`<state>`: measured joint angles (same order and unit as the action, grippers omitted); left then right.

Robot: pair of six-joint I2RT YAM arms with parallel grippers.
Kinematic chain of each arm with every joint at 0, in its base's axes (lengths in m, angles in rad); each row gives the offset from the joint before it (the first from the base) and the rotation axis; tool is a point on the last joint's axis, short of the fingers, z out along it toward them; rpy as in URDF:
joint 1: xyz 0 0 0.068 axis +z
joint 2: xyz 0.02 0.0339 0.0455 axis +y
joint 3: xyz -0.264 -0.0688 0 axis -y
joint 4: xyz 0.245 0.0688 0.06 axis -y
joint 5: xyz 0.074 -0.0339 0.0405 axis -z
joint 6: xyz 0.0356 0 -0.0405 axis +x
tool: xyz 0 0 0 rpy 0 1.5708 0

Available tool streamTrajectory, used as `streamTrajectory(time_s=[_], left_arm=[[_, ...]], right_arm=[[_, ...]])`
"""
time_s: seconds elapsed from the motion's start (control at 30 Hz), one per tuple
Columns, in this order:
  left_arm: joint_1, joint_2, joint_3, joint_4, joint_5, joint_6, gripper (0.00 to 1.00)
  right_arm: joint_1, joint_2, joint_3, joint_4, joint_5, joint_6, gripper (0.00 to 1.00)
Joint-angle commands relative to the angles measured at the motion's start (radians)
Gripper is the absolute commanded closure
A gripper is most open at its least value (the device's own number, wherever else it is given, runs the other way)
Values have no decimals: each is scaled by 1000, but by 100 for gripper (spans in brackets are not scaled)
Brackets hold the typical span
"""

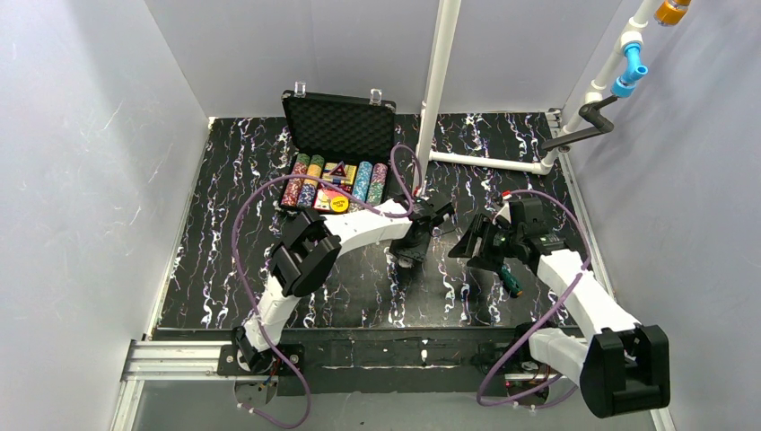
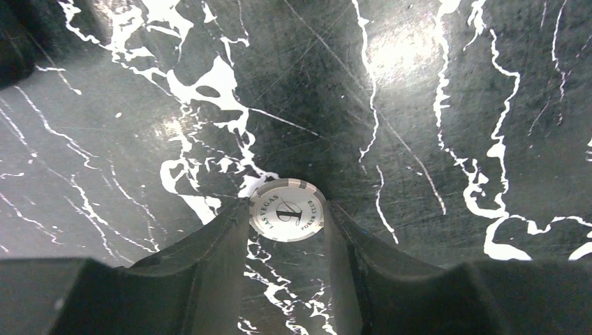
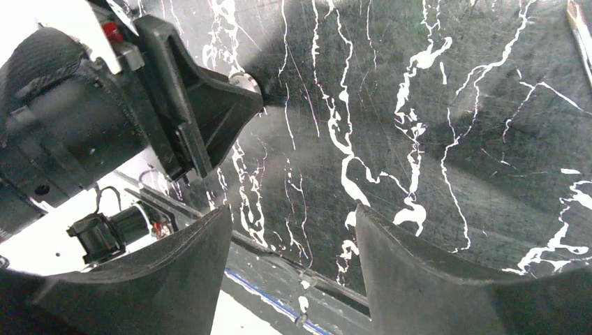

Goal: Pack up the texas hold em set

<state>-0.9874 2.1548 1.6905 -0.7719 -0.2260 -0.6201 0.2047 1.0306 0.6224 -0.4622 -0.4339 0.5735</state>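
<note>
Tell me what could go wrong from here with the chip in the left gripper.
The left gripper pinches the poker chip only by its rim at the very fingertips, so it may slip or flip out in transit. The open right gripper hangs close beside the left one; a swing might clip it. The white pole stands right by the open case, narrowing the approach.

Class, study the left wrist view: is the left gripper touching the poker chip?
Touching. The left wrist view shows the chip sitting between the two fingers of the left gripper, and its rim meets both with no visible gap.
</note>
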Motion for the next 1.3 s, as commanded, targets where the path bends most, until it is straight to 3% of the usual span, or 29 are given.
streamTrajectory(time_s=[0.0,0.33,0.47,0.63,0.8,1.03,1.27], left_arm=[[-3,-129,-28,-23,-35,84,84],[-1,-266,-104,2,-10,234,86],[4,-336,-163,39,40,302,86],[9,-397,-226,88,160,368,86],[9,-441,-267,116,193,395,87],[9,-466,-288,122,211,406,89],[9,-485,-314,130,211,405,90]], right_arm=[[-35,50,43,70,-90,3,27],[-73,322,203,47,-264,-72,24],[-67,450,234,140,-429,-32,24],[23,611,323,164,-564,-42,27],[112,651,312,292,-606,59,28],[191,687,233,486,-648,173,42],[236,720,218,497,-669,164,56]])
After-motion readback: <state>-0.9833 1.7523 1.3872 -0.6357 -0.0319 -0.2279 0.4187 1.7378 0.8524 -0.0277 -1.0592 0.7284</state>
